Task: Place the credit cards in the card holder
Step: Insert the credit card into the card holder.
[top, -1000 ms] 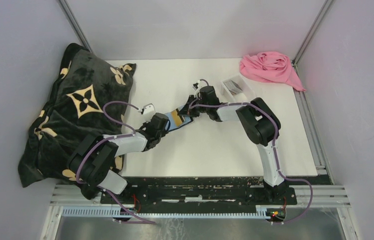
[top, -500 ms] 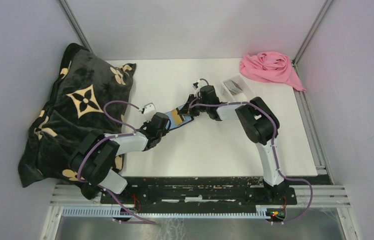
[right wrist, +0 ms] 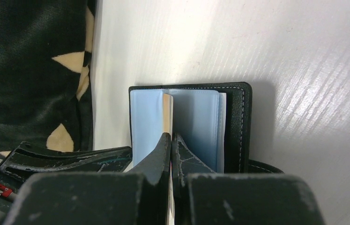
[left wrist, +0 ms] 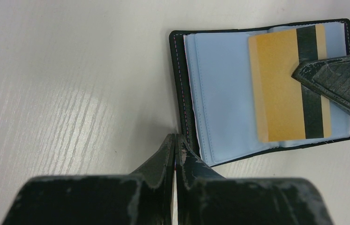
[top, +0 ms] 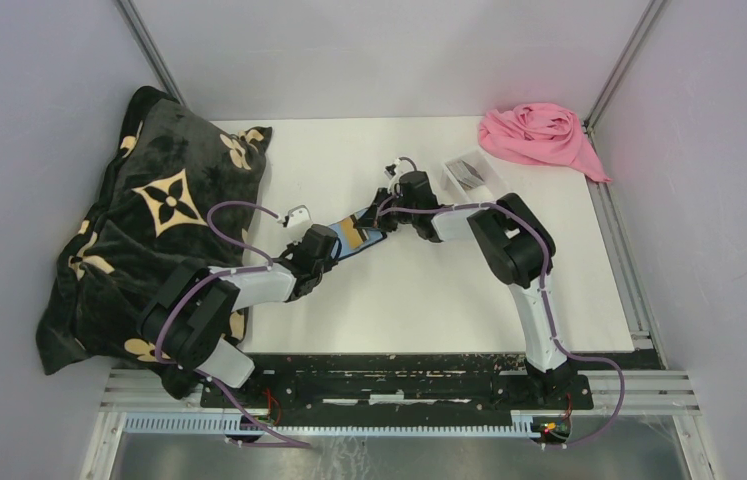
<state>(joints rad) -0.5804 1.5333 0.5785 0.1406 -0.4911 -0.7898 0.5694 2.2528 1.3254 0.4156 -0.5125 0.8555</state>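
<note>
Right jaws pinch the tan card (left wrist: 276, 93) over the open card holder (left wrist: 219, 93) on the bench (left wrist: 70, 70). Left jaws are closed, tips at its edge.

The left gripper (left wrist: 176, 140) is black with scuffed grey edges, as is the right gripper (right wrist: 170, 138). Ahead of the left one, the card holder (left wrist: 219, 93) is black outside and light blue inside. At the right one's tips the credit card (left wrist: 276, 89) is tan-gold with a black stripe. The table (left wrist: 70, 70) is white. Left of the left gripper, the pillow (top: 149, 220) is black with cream floral motifs. Beyond the right gripper, the cloth (top: 539, 135) is pink, and the nearer tray (top: 469, 172) seems clear.
</note>
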